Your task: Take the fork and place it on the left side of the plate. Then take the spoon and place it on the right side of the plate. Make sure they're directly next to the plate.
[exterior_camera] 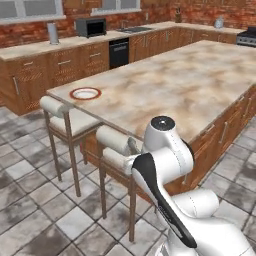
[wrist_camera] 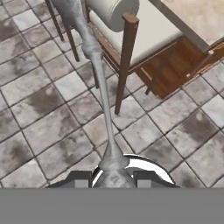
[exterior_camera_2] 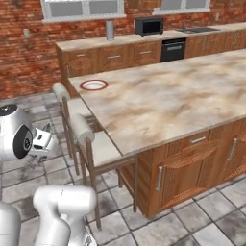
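Pincer [wrist_camera: 113,179] is clamping the near end of a slim grey utensil [wrist_camera: 103,96] in the hand view, the shaft running away from the jaws over the tiled floor [wrist_camera: 39,109] towards a stool [wrist_camera: 127,26] (whether it is the fork or the spoon I cannot tell, as the far end is running out of frame). From the left base view, the plate [exterior_camera: 73,93] is sitting near the left corner of the counter [exterior_camera: 175,85], above the stools, with nothing lying beside it, so by my reading neither placement is done and the carry is only starting. From the right base view, the plate [exterior_camera_2: 82,85] is again looking bare on both sides, and the hand is hanging low beside the stools, well apart from it. Only the hand view is revealing the grip itself, while the base views are giving the plate's position.
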